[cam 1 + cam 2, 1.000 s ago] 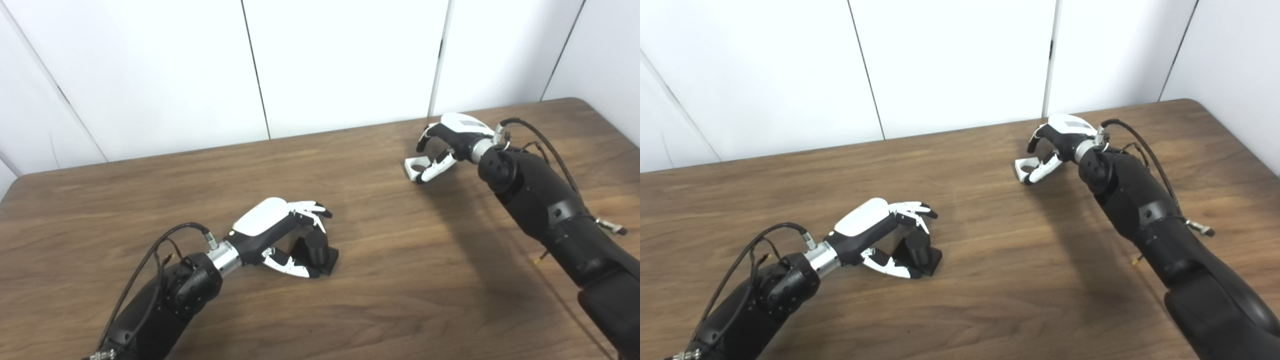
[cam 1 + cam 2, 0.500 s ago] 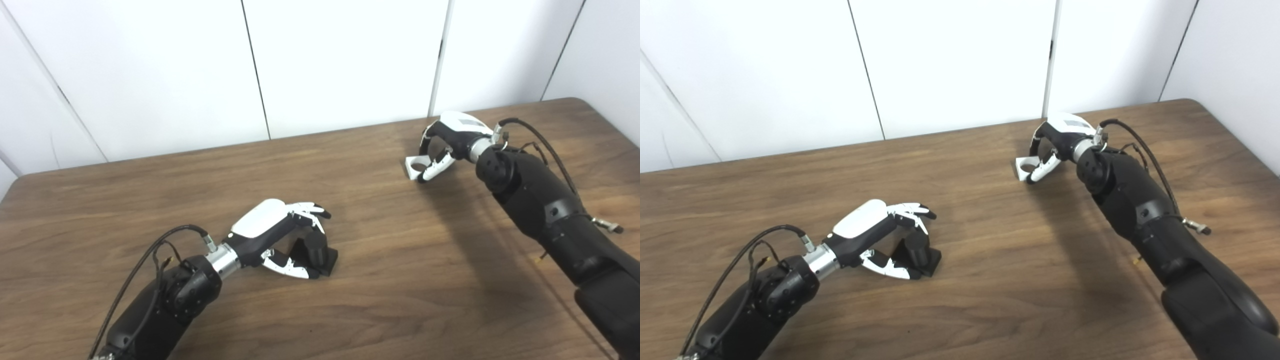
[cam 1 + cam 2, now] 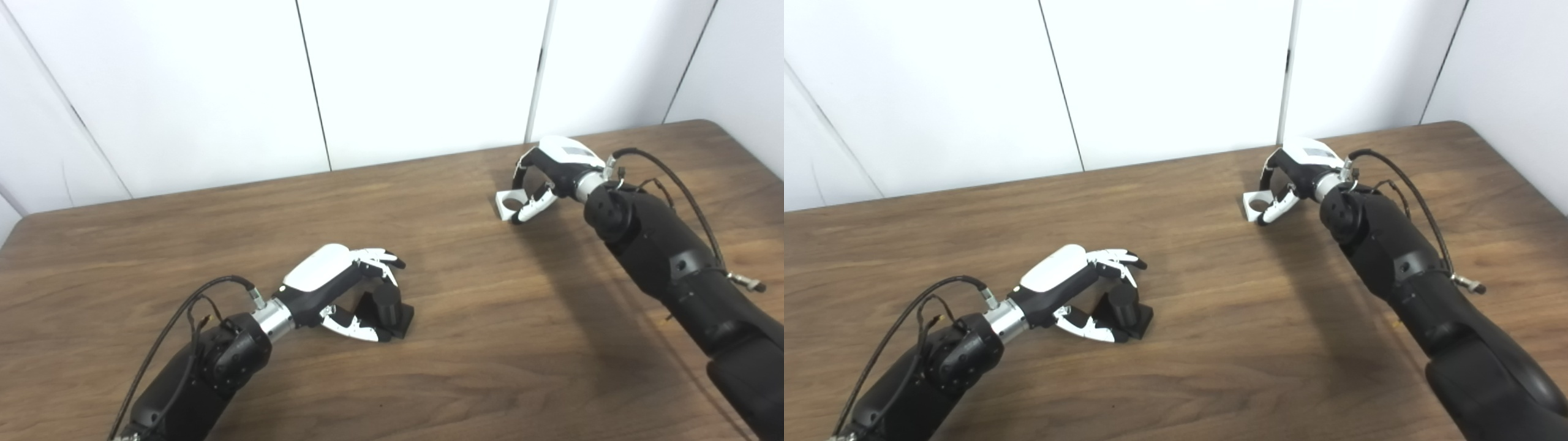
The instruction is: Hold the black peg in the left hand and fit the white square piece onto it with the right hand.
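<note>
**Asker:** While both arms rest over the wooden table (image 3: 465,343), how far along is the fitting job?

**Describer:** Early, by my reading. The black peg (image 3: 386,308) — a short dark cylinder on a flat dark base — stands on the tabletop toward the near left. The left hand (image 3: 343,288) is cupped around it, fingers arched over the top and thumb low on the near side. Whether the fingers actually press on the peg or only surround it, I cannot tell.

**Asker:** And the white piece?

**Describer:** The white square piece (image 3: 1254,204), with a round hole through it, sits far off at the back right of the table, well apart from the peg. The right hand (image 3: 1292,177) is curled at it: the thumb lies along the piece's near edge and the fingers curve down behind it. It looks like a pinch forming, but the piece seems to be on the table, not lifted — I cannot confirm a firm hold.

**Asker:** So what remains?

**Describer:** Nearly everything, I judge. Neither part is clearly raised. Both grasps need securing, then the peg must be held steady, the white piece carried across to it, its hole lined up over the cylinder and pushed down. Nothing is fitted yet.
</note>
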